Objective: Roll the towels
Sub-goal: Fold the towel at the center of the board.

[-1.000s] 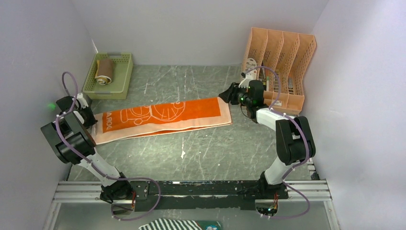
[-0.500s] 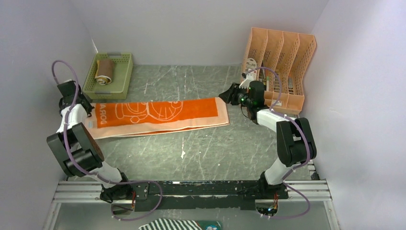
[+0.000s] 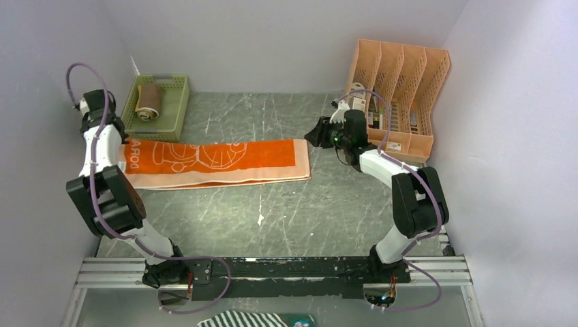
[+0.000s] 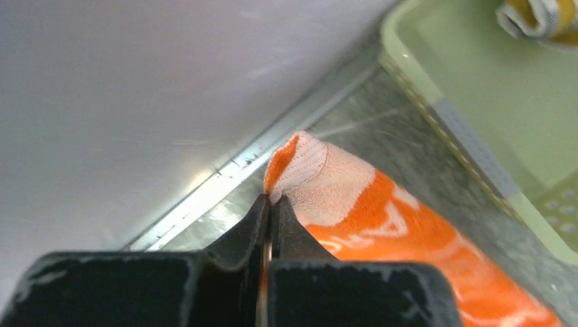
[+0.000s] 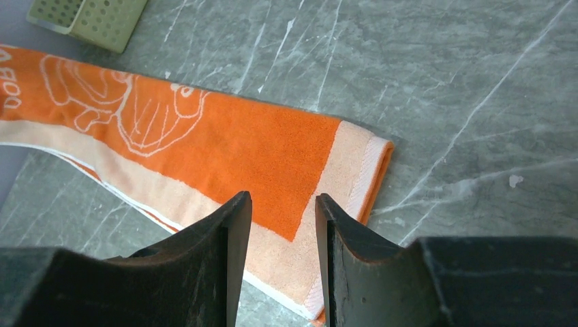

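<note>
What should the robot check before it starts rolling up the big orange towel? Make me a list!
1. Left gripper pinching a corner of the orange towel: ok, shut on it.
2. Right gripper gripping the other end: not ok, it is open above it and holds nothing.
3. Towel lying flat as a long strip: not ok, its left end is held up.
4. Small towel rolled inside the green basket: ok.
5. Left grip deep enough to hold: cannot tell.

R gripper [image 5: 281,204]: two black fingers parted, w/ a folded orange cloth towel w/ peach border & white cartoon outline [image 5: 259,150] seen thru the gap. Towel lies partly on grey marbled worktop [image 5: 443,82], left end lifted. Corner of pale green perforated plastic basket [image 5: 95,17] at top left.
</note>
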`<state>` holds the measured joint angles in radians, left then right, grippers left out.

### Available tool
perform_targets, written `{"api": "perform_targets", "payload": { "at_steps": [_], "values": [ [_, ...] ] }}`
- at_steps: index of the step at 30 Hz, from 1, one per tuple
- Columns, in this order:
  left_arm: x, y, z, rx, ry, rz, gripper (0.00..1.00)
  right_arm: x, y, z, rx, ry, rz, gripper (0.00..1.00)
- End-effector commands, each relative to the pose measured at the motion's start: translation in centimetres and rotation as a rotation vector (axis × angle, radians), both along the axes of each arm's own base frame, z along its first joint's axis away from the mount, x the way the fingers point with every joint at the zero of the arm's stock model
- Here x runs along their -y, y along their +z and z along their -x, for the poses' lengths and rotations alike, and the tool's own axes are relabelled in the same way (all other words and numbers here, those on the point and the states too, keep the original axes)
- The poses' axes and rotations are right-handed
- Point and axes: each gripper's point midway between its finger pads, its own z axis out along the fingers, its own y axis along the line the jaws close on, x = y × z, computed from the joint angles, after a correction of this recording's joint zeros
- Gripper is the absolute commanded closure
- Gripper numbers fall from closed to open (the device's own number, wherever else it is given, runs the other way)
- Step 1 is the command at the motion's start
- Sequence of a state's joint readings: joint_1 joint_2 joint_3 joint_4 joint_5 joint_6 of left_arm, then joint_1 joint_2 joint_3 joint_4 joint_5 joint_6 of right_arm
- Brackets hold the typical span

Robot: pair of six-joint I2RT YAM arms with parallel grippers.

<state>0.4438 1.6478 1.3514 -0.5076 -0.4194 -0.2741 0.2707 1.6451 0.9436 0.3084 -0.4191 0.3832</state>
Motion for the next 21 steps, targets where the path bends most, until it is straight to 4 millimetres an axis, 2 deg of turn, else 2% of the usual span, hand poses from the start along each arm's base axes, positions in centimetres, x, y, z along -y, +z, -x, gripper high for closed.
{"api": "perform_targets", "payload": {
  "at_steps": [1, 7, 9, 14, 20, 21],
  "values": [
    [4.6, 0.1, -1.5, -0.075, -0.08, 0.066, 0.93, 0.1, 0.0, -0.3, -0.005, 0.003, 0.06, 0.6],
    [15.5, -0.4, -5.0, 0.0, -0.269, 0.276, 0.93, 0.9, -0.6, 0.1, -0.024, -0.012, 0.111, 0.6],
    [20.5, -0.7, -6.1, 0.018, -0.36, 0.337, 0.93, 1.2, -0.4, 0.3, -0.024, -0.021, 0.122, 0.6],
    [33.5, -1.4, -7.5, 0.041, -0.533, 0.473, 0.94, 1.8, 1.2, 0.6, 0.0, -0.044, 0.132, 0.6],
    [46.7, -1.3, -9.2, 0.109, -0.712, 0.619, 0.93, 2.7, 3.3, 1.9, 0.031, -0.08, 0.135, 0.6],
    [48.2, -1.6, -9.6, 0.098, -0.73, 0.631, 0.93, 3.0, 3.7, 2.2, 0.036, -0.087, 0.137, 0.6]
  ]
}}
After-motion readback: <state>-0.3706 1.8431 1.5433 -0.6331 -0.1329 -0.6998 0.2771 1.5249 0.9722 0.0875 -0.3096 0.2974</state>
